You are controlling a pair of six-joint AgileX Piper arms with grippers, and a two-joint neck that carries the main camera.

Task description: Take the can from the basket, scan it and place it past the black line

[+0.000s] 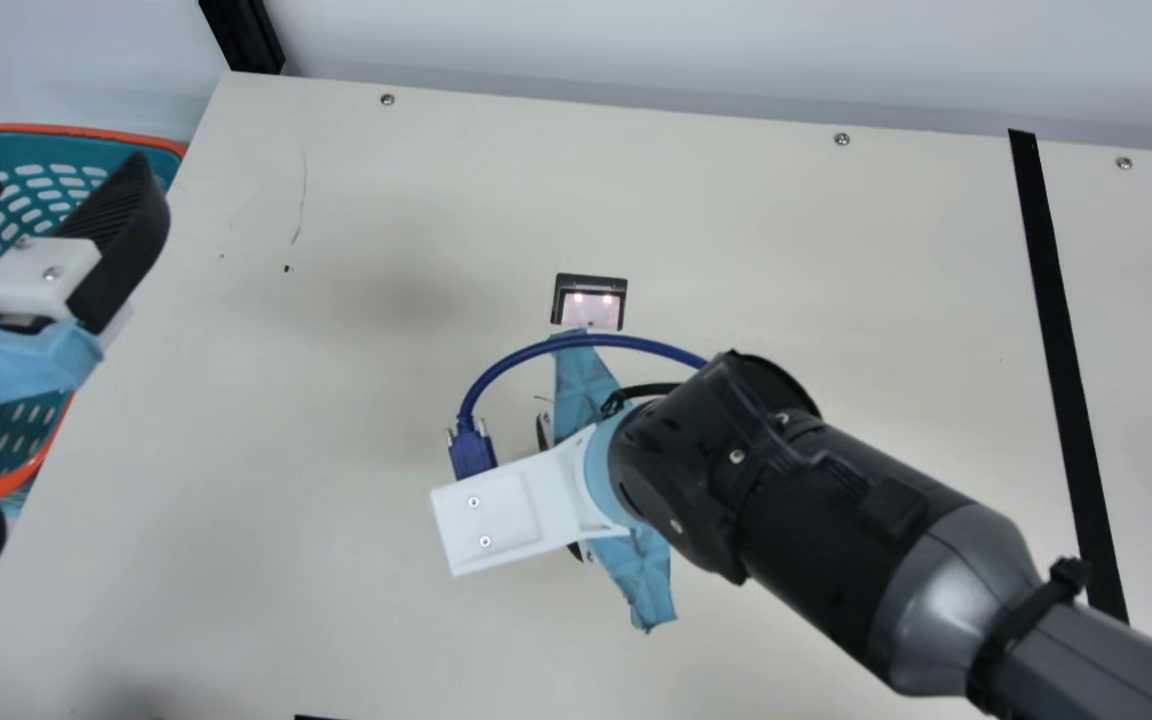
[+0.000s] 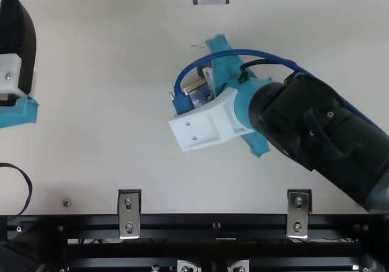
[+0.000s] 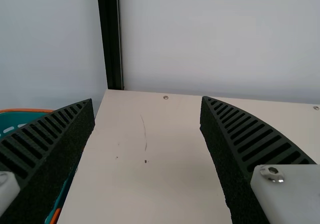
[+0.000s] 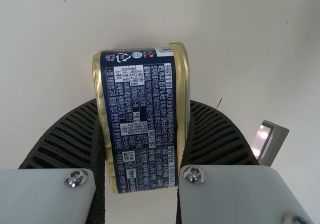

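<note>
In the main view my left gripper (image 1: 48, 178) stands open over the teal basket (image 1: 56, 132) with an orange rim; its spread fingers (image 3: 225, 149) flank bare space in the left wrist view. My right gripper (image 1: 511, 510), seen from behind in the main view, is over the middle of the table. The right wrist view has this gripper (image 4: 144, 114) shut on a dark blue and gold can (image 4: 140, 129), its printed label facing the camera. A scanner (image 1: 591, 302) with a lit window lies beyond the right gripper. The black line (image 1: 1056, 350) crosses the table at the right.
My right forearm (image 1: 836, 500) spans the table's lower right, with a blue cable (image 1: 576, 342) looping over the gripper. A wall (image 1: 636, 40) runs along the far edge. Metal brackets (image 2: 129, 214) line the near edge in the top view.
</note>
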